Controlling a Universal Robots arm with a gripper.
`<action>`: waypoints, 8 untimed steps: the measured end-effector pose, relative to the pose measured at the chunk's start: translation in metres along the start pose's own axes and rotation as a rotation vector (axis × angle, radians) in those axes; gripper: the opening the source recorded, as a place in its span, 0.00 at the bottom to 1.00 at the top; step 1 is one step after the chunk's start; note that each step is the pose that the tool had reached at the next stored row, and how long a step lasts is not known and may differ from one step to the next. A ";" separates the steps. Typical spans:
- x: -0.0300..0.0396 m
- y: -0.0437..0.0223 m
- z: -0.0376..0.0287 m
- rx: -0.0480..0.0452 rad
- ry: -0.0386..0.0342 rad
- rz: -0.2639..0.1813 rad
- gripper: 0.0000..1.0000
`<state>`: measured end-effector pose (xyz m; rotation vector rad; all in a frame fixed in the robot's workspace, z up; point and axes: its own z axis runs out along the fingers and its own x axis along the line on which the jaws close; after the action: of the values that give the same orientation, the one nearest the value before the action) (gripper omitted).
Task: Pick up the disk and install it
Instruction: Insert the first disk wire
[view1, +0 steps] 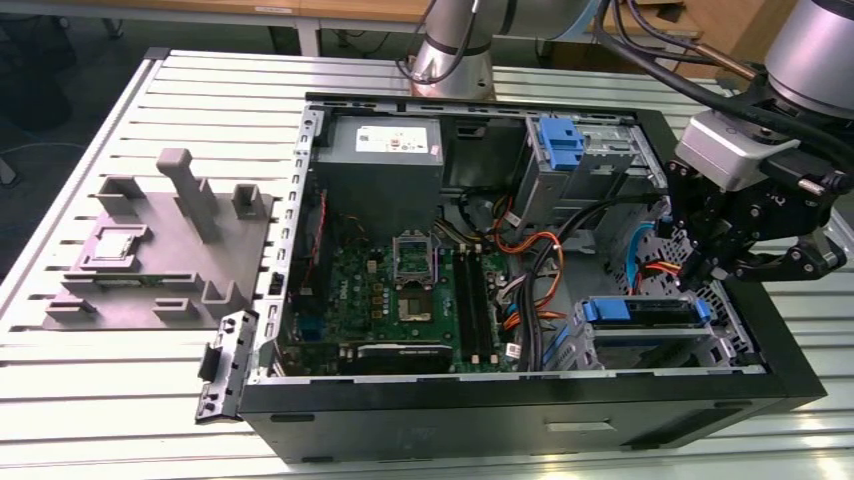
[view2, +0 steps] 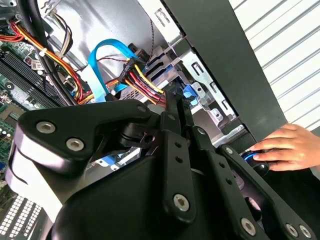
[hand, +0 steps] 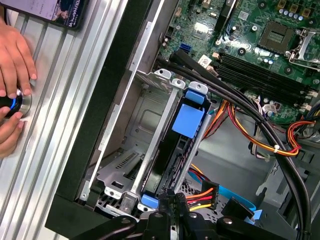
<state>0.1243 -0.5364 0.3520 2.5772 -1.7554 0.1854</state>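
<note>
While the gripper (view1: 714, 268) hangs over the case's right edge, its fingers pressed together and empty, the disk (hand: 172, 160) sits bayed just beneath, long axis across that edge.

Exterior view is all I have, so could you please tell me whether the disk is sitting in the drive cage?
Observer: In the first wrist view the disk stands on edge inside the drive cage, with a blue rail tab at its end.
Operator: Thank you. How is the gripper?
Observer: In the second wrist view the gripper looks shut, its tips beside a connector with red, yellow and black wires.
Operator: Is anyone near the computer case?
Observer: Yes, a hand rests on a small blue-lit round device on the slatted table beside it.
</note>
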 end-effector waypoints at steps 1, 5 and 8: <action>0.0000 0.0000 0.0000 0.0000 0.0000 0.000 0.17; 0.0000 0.0000 0.0001 -0.0018 0.0008 0.017 0.17; 0.0000 0.0000 0.0001 -0.0073 0.0036 0.067 0.17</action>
<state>0.1243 -0.5364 0.3520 2.5135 -1.8387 0.1842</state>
